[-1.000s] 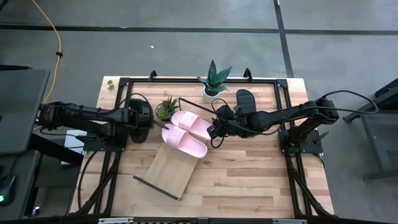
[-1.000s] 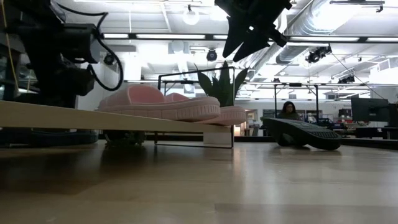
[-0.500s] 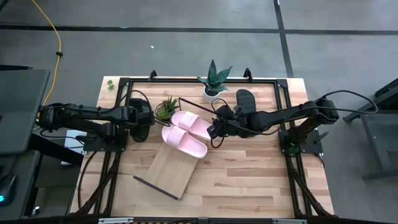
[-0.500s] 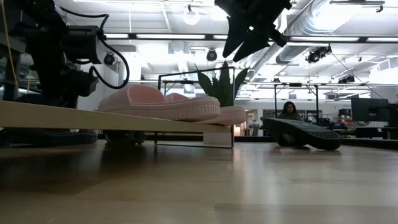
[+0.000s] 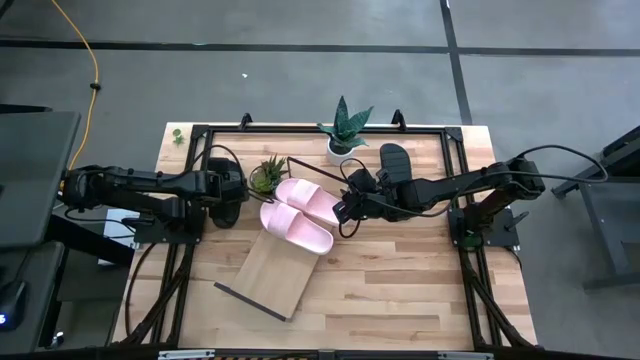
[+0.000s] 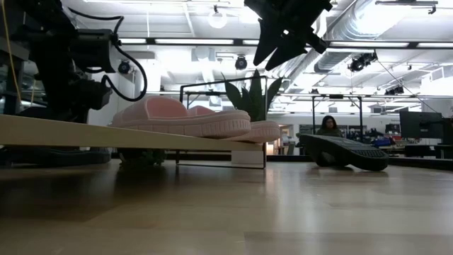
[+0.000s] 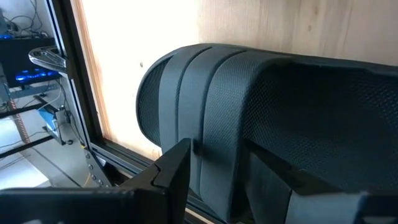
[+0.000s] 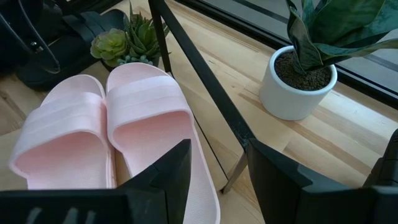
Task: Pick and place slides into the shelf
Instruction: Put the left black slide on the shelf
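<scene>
Two pale pink slides (image 5: 297, 215) are seen lying side by side on the upper end of the shelf (image 5: 268, 278), a light-wood board set slantwise on the counter (image 5: 400, 280). One black slide (image 5: 394, 162) lies on the counter near the white-potted snake plant (image 5: 345, 130). The other black slide (image 7: 261, 118) is at the left gripper (image 5: 226, 190), on the counter beside the small succulent (image 5: 268, 175).

In the left wrist view, the fingers (image 7: 171, 177) are seen apart with the black slide's ribbed strap between and ahead of them; whether the pads are already pressing on it cannot be told. The step in hand is judged to be the picking of this black slide. It would be done well if the strap were taken across its middle, so that the sole hangs level, and if the slide were lifted clear of the dark frame rail (image 7: 87, 124) before being carried over. The succulent should be passed with room to spare. The free lower half of the shelf is the likely place for it, with the pink pair left undisturbed.

The right gripper (image 5: 345, 210) hovers just beside the pink slides with its fingers (image 8: 168, 174) apart and nothing between them.
</scene>
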Controlling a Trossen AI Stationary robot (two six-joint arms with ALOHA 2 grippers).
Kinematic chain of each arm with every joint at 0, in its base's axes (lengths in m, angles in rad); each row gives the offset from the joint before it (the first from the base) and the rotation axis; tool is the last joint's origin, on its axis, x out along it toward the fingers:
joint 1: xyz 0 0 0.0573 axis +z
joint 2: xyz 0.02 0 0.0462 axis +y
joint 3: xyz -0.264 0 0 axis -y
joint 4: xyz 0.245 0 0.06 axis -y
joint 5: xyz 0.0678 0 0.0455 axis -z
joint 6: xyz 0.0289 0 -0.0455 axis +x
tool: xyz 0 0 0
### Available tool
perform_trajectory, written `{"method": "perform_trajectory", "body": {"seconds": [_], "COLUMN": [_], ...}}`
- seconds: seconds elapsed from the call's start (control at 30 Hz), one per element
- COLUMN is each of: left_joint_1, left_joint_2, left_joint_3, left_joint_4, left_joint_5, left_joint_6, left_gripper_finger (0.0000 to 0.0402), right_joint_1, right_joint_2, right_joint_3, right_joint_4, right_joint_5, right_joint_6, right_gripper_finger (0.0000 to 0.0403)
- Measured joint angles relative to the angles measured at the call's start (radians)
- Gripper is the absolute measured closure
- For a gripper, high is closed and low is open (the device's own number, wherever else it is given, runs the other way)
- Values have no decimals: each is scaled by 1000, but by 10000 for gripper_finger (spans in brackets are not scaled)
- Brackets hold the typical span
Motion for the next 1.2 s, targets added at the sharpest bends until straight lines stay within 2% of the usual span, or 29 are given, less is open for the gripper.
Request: {"method": "perform_trajectory", "body": {"seconds": [0.13, 0.43, 0.63, 0.83, 1.2], "left_joint_1": [0, 0, 0, 0, 0], "left_joint_2": [0, 0, 0, 0, -3], "left_joint_3": [0, 1, 1, 30, 89], "left_joint_4": [0, 0, 0, -15, -88], "left_joint_5": [0, -7, -8, -22, -114], "left_joint_6": [0, 0, 0, -29, -62], "left_gripper_finger": [300, 394, 381, 396, 394], "right_joint_1": [0, 0, 0, 0, 0], "right_joint_2": [0, 0, 0, 0, 0], "right_joint_3": [0, 0, 0, 0, 0], "right_joint_4": [0, 0, 0, 0, 0], "right_joint_5": [0, 0, 0, 0, 0], "right_joint_6": [0, 0, -1, -1, -1], "right_gripper_finger": [257, 257, 257, 257, 257]}}
